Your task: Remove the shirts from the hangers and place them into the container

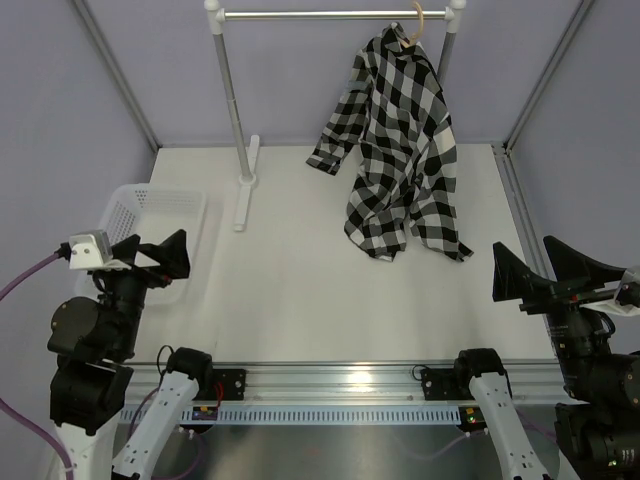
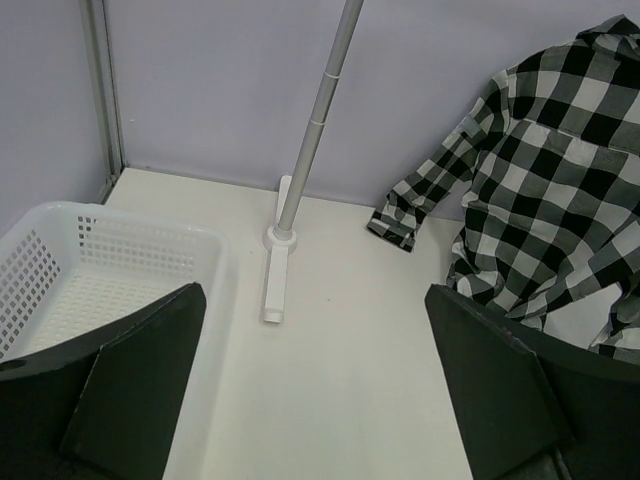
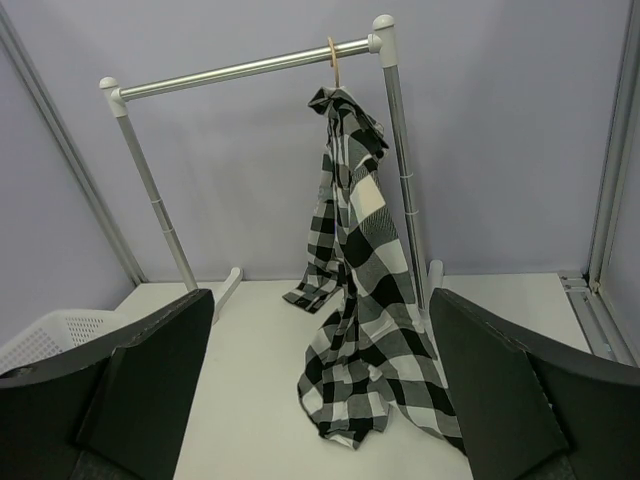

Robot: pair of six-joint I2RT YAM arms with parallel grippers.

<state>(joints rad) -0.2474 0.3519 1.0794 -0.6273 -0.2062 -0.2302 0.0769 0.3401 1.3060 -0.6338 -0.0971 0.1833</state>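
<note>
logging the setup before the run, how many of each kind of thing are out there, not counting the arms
shirt: 1
hanger: 1
basket: 1
clothes rail: 1
total: 4

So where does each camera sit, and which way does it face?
Top external: high behind the arms, looking down the table; left gripper and right gripper show.
Left wrist: on left arm, facing laundry basket, rail post; own fingers show.
Right wrist: on right arm, facing rail, wooden hanger; own fingers show.
Shared: all see the checked shirt.
</note>
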